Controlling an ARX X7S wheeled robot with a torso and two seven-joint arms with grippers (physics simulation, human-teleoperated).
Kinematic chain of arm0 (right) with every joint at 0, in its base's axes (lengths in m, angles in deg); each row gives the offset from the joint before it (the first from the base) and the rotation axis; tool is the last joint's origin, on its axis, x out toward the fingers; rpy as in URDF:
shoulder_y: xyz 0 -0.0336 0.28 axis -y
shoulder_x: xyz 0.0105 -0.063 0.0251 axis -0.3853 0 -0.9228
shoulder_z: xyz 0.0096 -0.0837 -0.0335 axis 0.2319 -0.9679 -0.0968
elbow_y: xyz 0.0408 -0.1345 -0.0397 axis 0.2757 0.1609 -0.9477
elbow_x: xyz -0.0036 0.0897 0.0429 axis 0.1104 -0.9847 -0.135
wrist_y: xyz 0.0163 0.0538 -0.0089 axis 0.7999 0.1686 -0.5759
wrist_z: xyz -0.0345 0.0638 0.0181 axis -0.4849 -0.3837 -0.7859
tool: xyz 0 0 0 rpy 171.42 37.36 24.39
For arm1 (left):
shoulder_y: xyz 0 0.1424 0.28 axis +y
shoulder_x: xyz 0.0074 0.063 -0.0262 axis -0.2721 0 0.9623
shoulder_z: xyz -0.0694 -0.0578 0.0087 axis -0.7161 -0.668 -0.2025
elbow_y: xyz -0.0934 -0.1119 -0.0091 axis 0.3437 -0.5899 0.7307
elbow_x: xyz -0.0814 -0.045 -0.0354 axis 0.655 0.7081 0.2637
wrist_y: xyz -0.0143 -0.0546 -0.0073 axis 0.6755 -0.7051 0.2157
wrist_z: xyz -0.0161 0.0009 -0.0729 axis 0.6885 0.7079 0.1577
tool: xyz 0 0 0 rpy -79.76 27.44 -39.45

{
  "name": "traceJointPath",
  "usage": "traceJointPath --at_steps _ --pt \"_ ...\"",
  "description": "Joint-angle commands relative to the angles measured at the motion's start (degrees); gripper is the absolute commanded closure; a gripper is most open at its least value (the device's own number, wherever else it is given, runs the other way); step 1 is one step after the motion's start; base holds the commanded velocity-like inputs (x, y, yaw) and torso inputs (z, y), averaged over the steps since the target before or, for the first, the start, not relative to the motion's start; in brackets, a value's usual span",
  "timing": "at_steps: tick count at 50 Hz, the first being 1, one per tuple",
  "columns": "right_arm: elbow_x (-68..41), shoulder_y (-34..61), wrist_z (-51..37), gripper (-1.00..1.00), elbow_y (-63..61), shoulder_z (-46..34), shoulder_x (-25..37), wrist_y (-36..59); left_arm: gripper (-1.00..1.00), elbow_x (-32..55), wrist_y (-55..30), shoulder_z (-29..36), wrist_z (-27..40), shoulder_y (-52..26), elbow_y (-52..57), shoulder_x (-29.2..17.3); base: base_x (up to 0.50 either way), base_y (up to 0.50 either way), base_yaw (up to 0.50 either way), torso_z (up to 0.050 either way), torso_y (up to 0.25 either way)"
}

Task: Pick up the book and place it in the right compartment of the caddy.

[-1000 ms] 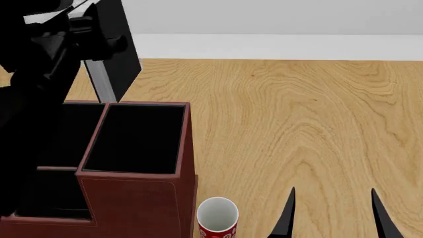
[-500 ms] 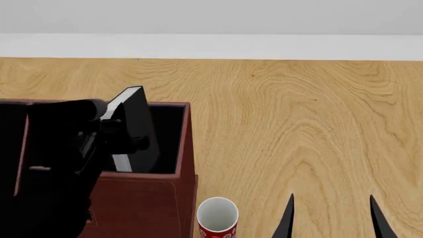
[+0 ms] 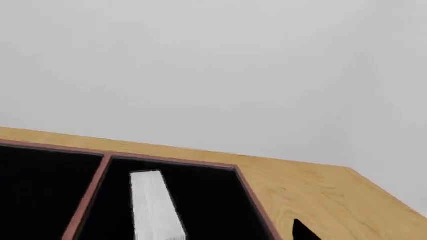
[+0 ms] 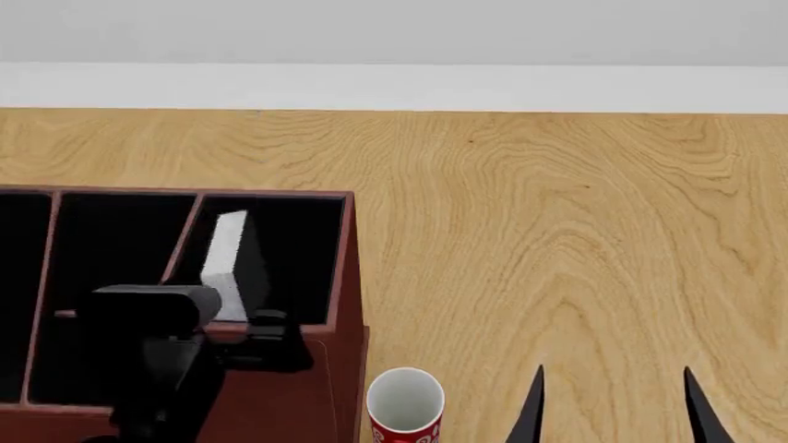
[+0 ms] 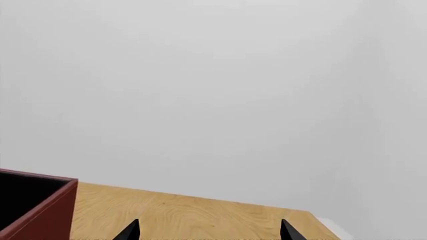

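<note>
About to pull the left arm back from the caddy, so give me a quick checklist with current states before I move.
1. Book inside the right compartment: ok, white page edges show within its walls.
2. Book standing square: not ok, it leans toward the compartment's left wall.
3. Left gripper released from the book: ok, the left wrist view shows the book standing free of its fingers.
4. Right gripper clear of the caddy: ok, open and empty over bare table.
5. Red-and-white cup out of the retreat path: not ok, it stands right at the caddy's near corner.
</note>
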Motion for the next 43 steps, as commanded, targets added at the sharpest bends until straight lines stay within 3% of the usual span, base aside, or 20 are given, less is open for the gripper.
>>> traceJointPath --at_steps 1,8,13,18,24,30,31,32,33,34,37,39,40,43 --pt "-0.3 -0.1 0.0 -1.0 -0.4 0.0 0.1 0.1 -1.0 10.1 -3.1 2.7 0.1 7.2 2.0 -1.6 0.0 0.0 0.0 0.0 0.0" --pt "-0.3 0.6 0.0 -1.0 -0.6 -0.1 0.2 0.5 -1.0 15.7 -11.1 -1.5 8.4 1.7 25.2 -7.6 0.0 0.0 0.0 0.0 0.0" --pt "0.0 2.1 0.0 -1.0 -1.0 -0.3 0.3 0.9 -1.0 18.7 -18.6 -7.3 17.1 -11.5 40.4 -13.6 0.0 0.0 0.0 0.0 0.0" --pt "0.4 5.0 0.4 -1.0 -1.3 -0.8 0.5 2.4 -1.0 19.5 -23.0 -11.5 21.8 -20.2 45.8 -18.3 0.0 0.0 0.0 0.0 0.0" --pt "3.0 10.1 0.1 -1.0 -4.0 -0.6 1.9 6.1 -1.0 12.4 -22.0 -13.2 24.5 -22.1 48.8 -22.6 0.0 0.0 0.0 0.0 0.0" --pt "10.9 16.7 -2.1 -1.0 -21.7 2.1 5.6 18.1 -1.0 10.1 -24.9 -19.2 31.7 -24.8 61.4 -27.8 0.0 0.0 0.0 0.0 0.0" --pt "15.7 16.4 1.1 -1.0 -22.3 4.3 3.1 15.9 -1.0 9.8 -26.2 -20.5 33.6 -25.9 64.2 -28.9 0.0 0.0 0.0 0.0 0.0" --pt "23.3 16.1 9.7 -1.0 -22.3 8.1 -5.0 12.6 -1.0 10.1 -27.0 -21.5 34.7 -26.6 66.0 -29.6 0.0 0.0 0.0 0.0 0.0" --pt "31.9 17.4 18.3 -1.0 -22.3 15.0 -13.6 4.1 -1.0 11.4 -26.0 -21.8 38.4 -27.8 68.1 -32.9 0.0 0.0 0.0 0.0 0.0" --pt "33.0 17.5 26.9 -1.0 -22.3 19.4 -22.2 -2.3 -1.0 14.1 -21.0 -19.4 45.1 -28.5 68.1 -39.7 0.0 0.0 0.0 0.0 0.0" --pt "39.7 16.0 23.6 -1.0 -22.3 22.9 -23.8 -14.5 -1.0 14.8 2.2 -0.8 70.8 -35.5 68.1 -65.5 0.0 0.0 0.0 0.0 0.0" --pt "40.5 14.5 19.7 -1.0 -22.3 25.9 -23.8 -20.8 -1.0 10.8 12.2 9.8 79.0 -41.5 68.1 -81.0 0.0 0.0 0.0 0.0 0.0" --pt "40.1 13.6 17.9 -1.0 -22.3 27.2 -23.8 -22.8 -1.0 8.9 14.4 10.5 80.9 -41.2 68.1 -84.2 0.0 0.0 0.0 0.0 0.0" --pt "39.5 9.3 8.0 -1.0 -22.3 34.3 -23.8 -33.9 -1.0 4.2 11.7 9.0 81.4 -42.7 68.1 -84.4 0.0 0.0 0.0 0.0 0.0"
